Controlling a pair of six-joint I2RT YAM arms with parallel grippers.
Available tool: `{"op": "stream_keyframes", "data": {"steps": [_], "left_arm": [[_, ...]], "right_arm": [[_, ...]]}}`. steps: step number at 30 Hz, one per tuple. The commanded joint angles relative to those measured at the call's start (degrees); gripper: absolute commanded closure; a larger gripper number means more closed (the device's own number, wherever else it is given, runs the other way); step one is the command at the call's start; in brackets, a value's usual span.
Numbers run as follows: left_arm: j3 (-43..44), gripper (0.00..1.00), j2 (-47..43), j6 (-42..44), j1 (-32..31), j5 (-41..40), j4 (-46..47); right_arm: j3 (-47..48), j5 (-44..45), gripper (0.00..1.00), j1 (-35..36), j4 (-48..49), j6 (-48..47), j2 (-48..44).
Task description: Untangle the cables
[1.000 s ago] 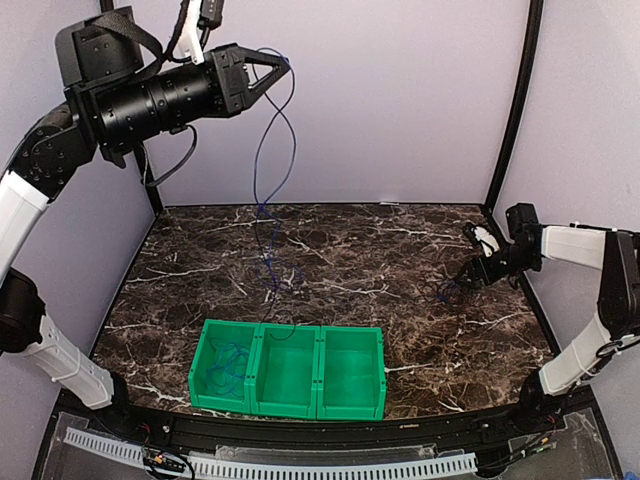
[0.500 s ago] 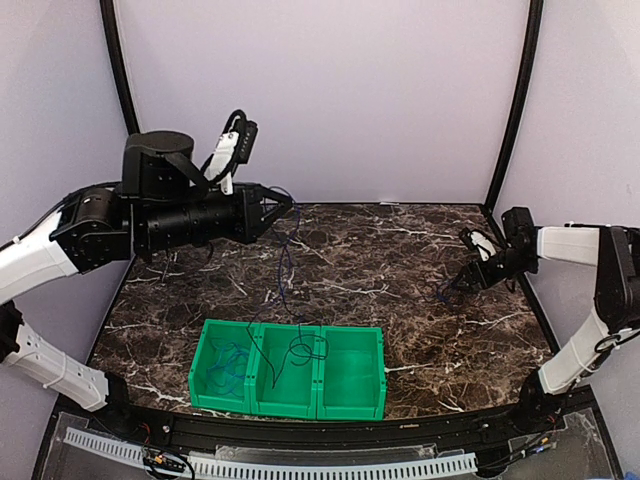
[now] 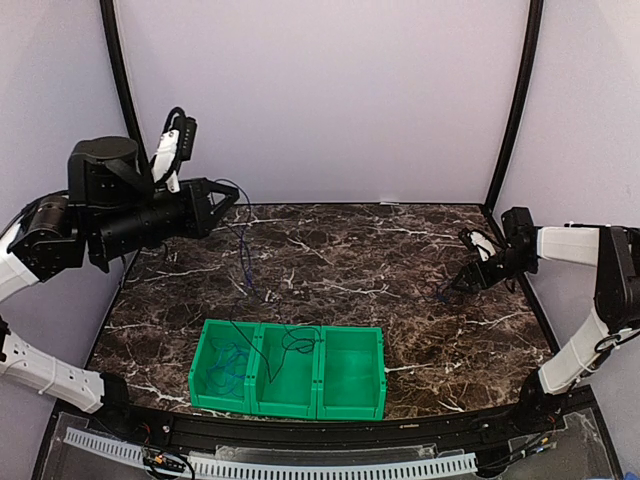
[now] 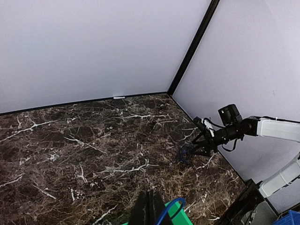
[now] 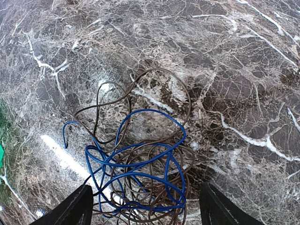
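Observation:
My left gripper hangs high over the table's left side, shut on a thin blue cable that droops to the marble. In the left wrist view its fingers are pressed together with the blue cable's loop beside them. A dark thin loop lies in the middle green bin. Another blue cable sits in the left bin. At the right, my right gripper stands open just above a tangle of blue and brown cables, its fingers straddling the pile without touching it.
Three joined green bins stand near the front edge; the right bin shows nothing inside. Black corner posts and pale walls close in the dark marble table. The right arm shows in the left wrist view.
My left arm has come down from high up and swung to the left, carrying the blue cable with it. The right arm and the tangle have not moved.

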Motion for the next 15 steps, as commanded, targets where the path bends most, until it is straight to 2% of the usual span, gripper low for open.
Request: {"op": "stream_keyframes", "data": {"steps": [1, 7, 15], "left_arm": [[1.2, 1.00, -2.8, 0.0, -0.3, -5.3, -5.8], [-1.6, 1.00, -2.4, 0.2, -0.3, -3.7, -3.5], [-1.1, 1.00, 4.7, 2.0, -0.3, 2.0, -0.3]], "right_arm": [[-0.1, -1.3, 0.21, 0.4, 1.0, -0.2, 0.6], [0.1, -1.5, 0.21, 0.4, 0.7, -0.3, 1.3], [0.2, -1.9, 0.21, 0.4, 0.3, -0.6, 2.4]]}}
